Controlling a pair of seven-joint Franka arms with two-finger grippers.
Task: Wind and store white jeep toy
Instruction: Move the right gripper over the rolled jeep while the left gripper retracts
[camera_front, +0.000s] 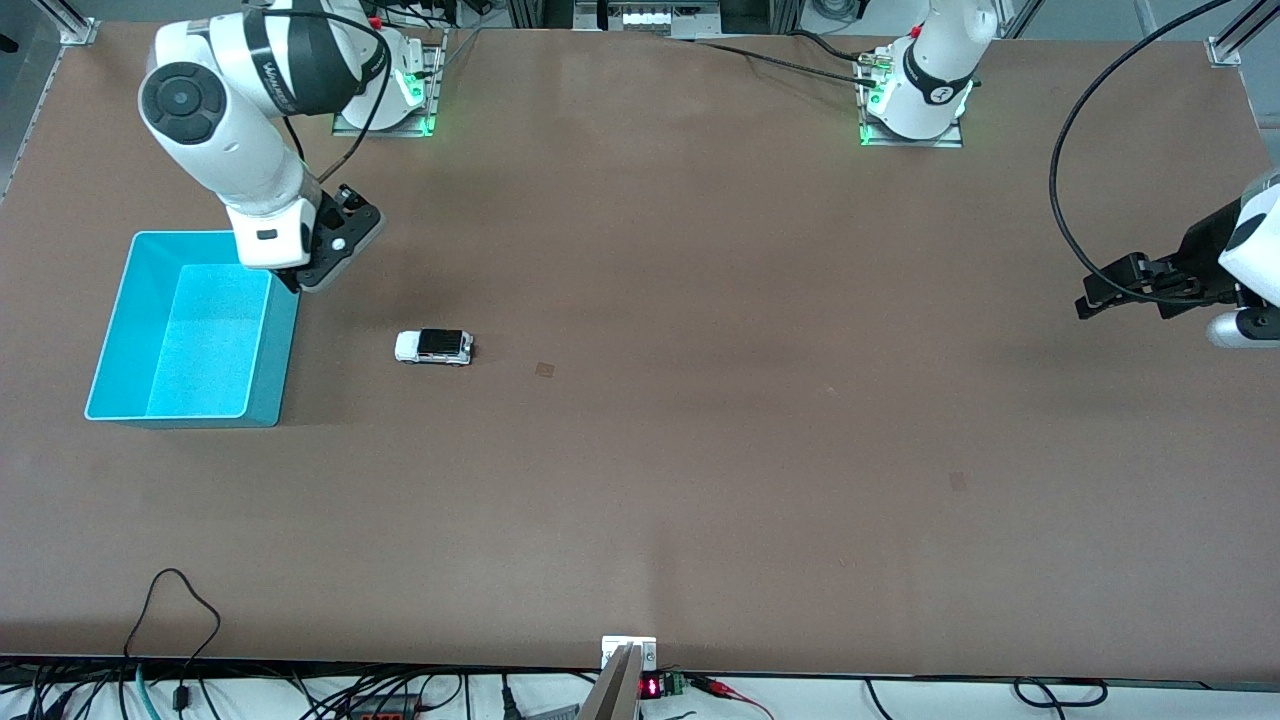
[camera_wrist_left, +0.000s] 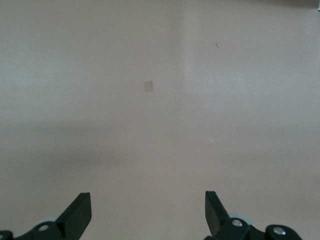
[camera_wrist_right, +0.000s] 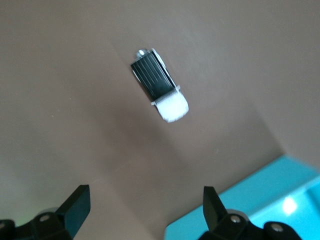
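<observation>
Big brown counter (camera_front: 700, 480), matte, with a couple of faint square marks on it. Cables hang along the edge nearest the front camera. One jeep (camera_front: 434, 347), one bin (camera_front: 120, 300), two arms. The jeep sits on its wheels on the counter just beside the turquoise bin, at about 3 o'clock from it in the front view, not touching. Right gripper (camera_wrist_right: 142, 210) hangs over the bin's corner, jaws spread, holding nothing. Left gripper (camera_wrist_left: 147, 212) waits over bare counter at its own end, jaws spread too.

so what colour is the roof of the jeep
Black, ribbed, on the white jeep toy; clearest in the right wrist view.
</observation>
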